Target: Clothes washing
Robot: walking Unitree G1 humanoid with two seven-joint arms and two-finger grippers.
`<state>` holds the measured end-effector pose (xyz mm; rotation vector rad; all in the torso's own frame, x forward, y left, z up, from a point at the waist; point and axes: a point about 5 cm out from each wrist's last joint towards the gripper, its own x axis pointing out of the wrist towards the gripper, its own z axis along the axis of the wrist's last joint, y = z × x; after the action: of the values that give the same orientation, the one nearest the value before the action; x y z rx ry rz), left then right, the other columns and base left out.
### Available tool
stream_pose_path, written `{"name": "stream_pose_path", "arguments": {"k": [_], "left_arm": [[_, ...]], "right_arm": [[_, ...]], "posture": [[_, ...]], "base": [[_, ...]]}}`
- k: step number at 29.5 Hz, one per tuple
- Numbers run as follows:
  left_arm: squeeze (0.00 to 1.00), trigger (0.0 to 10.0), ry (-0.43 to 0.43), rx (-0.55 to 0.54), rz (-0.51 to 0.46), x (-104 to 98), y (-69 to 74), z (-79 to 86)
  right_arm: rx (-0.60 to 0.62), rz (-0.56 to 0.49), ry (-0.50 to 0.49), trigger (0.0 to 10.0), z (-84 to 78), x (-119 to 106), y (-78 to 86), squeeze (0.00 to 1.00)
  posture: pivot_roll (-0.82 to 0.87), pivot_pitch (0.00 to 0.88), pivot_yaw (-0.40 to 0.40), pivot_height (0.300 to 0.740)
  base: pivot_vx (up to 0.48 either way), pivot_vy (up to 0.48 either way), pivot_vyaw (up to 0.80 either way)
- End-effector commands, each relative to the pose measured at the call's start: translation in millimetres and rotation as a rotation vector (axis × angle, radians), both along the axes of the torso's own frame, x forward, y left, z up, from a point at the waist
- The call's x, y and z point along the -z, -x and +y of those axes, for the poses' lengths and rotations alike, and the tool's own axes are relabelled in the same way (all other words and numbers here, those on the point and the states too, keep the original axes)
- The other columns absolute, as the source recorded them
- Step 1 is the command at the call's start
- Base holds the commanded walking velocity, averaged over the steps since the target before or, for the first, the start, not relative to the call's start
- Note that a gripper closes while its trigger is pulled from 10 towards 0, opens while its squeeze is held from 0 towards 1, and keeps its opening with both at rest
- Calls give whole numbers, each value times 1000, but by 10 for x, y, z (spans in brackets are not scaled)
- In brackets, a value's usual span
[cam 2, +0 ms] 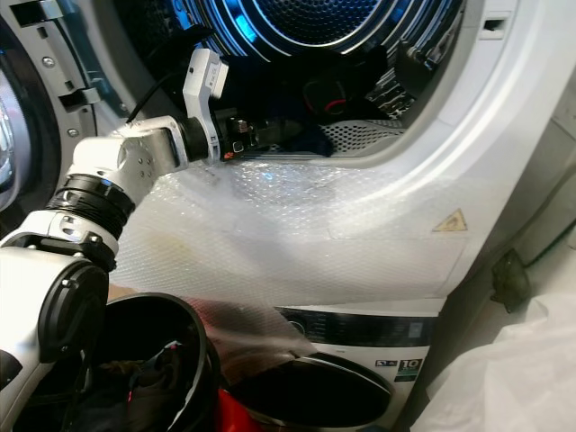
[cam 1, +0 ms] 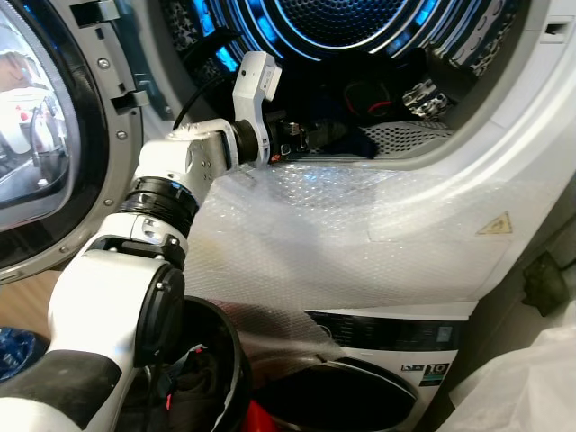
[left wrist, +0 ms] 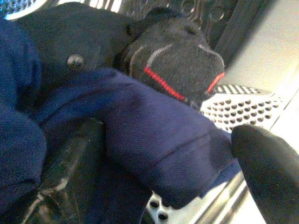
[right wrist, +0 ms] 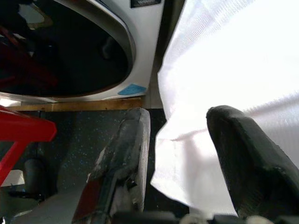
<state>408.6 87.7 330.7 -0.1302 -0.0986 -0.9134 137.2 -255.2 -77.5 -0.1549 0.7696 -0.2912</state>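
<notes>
My left arm reaches into the mouth of the upper machine's blue-lit drum [cam 1: 360, 22]. Its gripper [cam 1: 331, 139] is open just inside the rim. A dark navy garment [left wrist: 154, 135] lies bunched between the spread fingers [left wrist: 266, 172]. Behind it in the drum rests a black piece with red stitching [left wrist: 182, 60]. My right gripper [right wrist: 180, 114] hangs low and open, with nothing held, against a white cloth [right wrist: 233, 60] beside the lower machine.
Bubble wrap [cam 1: 360, 225] covers the drum's sill and the machine front. The round door [cam 1: 36, 135] stands open on the left. A black basket [cam 1: 211, 360] with dark clothes sits below my left arm. A red stool [right wrist: 23, 130] stands by the lower machine's door [right wrist: 70, 56].
</notes>
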Motion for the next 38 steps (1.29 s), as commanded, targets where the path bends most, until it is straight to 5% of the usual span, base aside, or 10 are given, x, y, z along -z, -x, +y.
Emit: {"name": "stream_pose_path", "arguments": {"k": [1, 14, 22, 26, 38], "left_arm": [[0, 10000, -29, 3, -59, -94, 3, -17], [0, 10000, -217, -159, -155, -44, -71, -58], [0, 10000, -161, -345, -182, -177, -119, 48], [0, 10000, -46, -474, -189, -352, -133, 206], [0, 10000, -29, -687, -204, -418, -157, 413]], "right_arm": [[10, -13, -3, 10000, 12, 0, 12, 0], [38, -12, 4, 10000, -29, 18, 159, 0], [48, -14, 18, 10000, -85, 14, 256, 0], [51, -9, 26, 10000, -110, 15, 312, 0], [41, -13, 49, 10000, -168, -9, 356, 0]], "posture": [[-221, 0, 137, 740], [-277, 32, 153, 740], [-305, 56, 149, 740], [-317, 63, 147, 740], [-338, 84, 137, 740]], "base": [[0, 0, 0], [0, 0, 0], [0, 0, 0], [0, 0, 0], [0, 0, 0]]}}
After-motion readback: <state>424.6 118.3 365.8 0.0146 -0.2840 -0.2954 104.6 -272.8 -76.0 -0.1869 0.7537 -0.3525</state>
